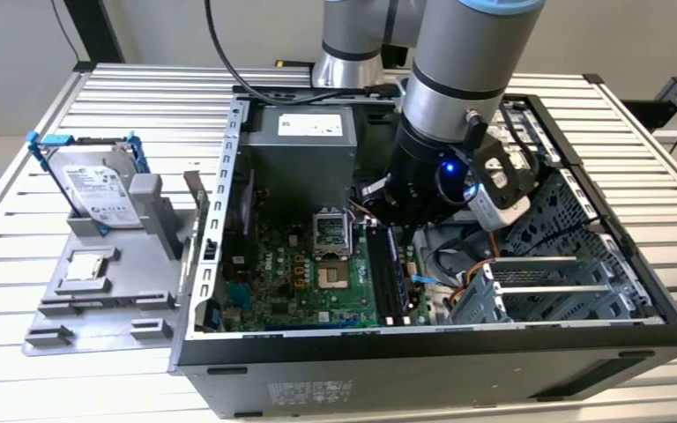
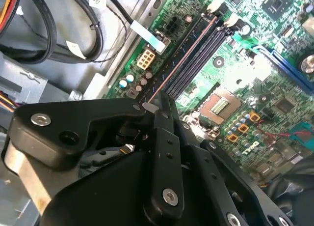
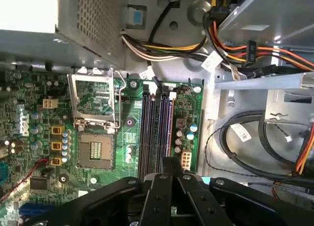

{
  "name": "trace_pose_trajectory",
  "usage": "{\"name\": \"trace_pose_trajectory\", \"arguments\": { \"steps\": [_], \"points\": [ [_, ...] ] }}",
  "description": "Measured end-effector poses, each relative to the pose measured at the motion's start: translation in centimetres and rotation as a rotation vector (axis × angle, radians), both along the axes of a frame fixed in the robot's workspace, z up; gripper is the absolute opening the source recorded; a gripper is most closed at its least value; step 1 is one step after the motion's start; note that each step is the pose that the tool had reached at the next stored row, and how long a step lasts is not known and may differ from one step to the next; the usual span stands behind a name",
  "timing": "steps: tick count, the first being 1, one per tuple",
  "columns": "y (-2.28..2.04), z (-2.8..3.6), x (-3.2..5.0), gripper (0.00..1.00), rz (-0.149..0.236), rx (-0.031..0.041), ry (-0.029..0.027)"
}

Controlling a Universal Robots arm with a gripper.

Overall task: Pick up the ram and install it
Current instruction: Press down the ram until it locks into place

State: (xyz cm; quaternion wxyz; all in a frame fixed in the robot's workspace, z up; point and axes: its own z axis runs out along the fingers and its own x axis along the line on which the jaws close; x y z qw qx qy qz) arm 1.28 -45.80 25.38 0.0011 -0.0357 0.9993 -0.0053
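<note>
In both wrist views the ram shows as a thin dark stick with a reddish top edge (image 2: pixel 184 59) (image 3: pixel 170 125). It stands on edge in the memory socket nearest the motherboard's edge, beside the other long black sockets (image 3: pixel 149 132). My gripper (image 2: pixel 159 105) (image 3: pixel 171 162) is at the middle of the ram, with its black fingers drawn together on that edge. In the exterior view the gripper (image 1: pixel 376 225) reaches down into the open computer case (image 1: pixel 433 352), just above the sockets (image 1: pixel 388 273); the arm's wrist hides the fingertips there.
The processor socket (image 3: pixel 95 150) (image 1: pixel 332 233) lies beside the memory sockets. Bundled cables (image 3: pixel 245 49) and a metal drive cage (image 1: pixel 574 264) crowd the other side. The power supply (image 1: pixel 303 132) fills the case's back left corner. A silver hard drive with blue rails (image 1: pixel 98 189) stands on a grey fixture at the exterior view's left.
</note>
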Motion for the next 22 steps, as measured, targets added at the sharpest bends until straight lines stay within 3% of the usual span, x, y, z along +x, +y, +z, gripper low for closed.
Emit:
{"name": "trace_pose_trajectory", "arguments": {
  "steps": [8, 22],
  "points": [
    [0.0, 0.01, -0.01, 0.0, 0.099, -0.0004, -0.0036],
    [0.0, 0.03, -0.01, 0.0, 0.278, -0.001, -0.0202]
  ]
}}
